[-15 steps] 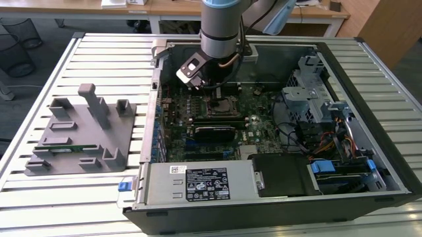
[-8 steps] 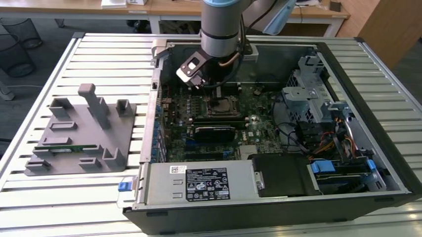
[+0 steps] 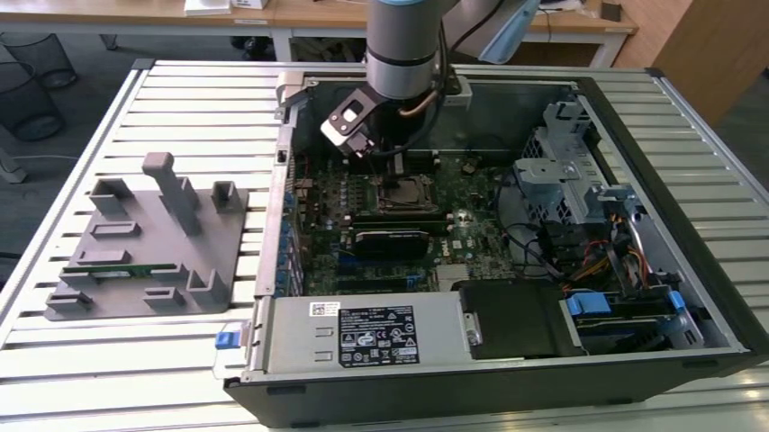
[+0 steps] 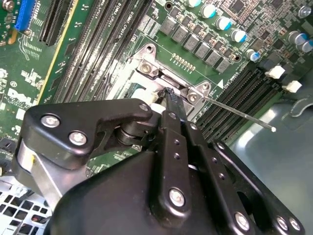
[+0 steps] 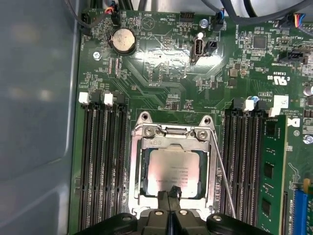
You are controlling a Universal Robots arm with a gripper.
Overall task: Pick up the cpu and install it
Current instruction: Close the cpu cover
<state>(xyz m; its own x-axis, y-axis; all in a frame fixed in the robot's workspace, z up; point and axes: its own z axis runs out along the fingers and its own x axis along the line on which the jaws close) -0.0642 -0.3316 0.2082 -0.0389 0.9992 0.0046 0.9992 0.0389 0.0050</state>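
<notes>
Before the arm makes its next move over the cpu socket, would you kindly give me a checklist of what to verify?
1. cpu lying flat inside the socket frame: ok.
2. Gripper over the socket, tips at the cpu's edge: ok.
3. Fingers shut with nothing between them: ok.
4. Fingertips touching the cpu or just clear of it: cannot tell.
5. Retention lever latched against the frame: not ok, it slants out over the memory slots.
</notes>
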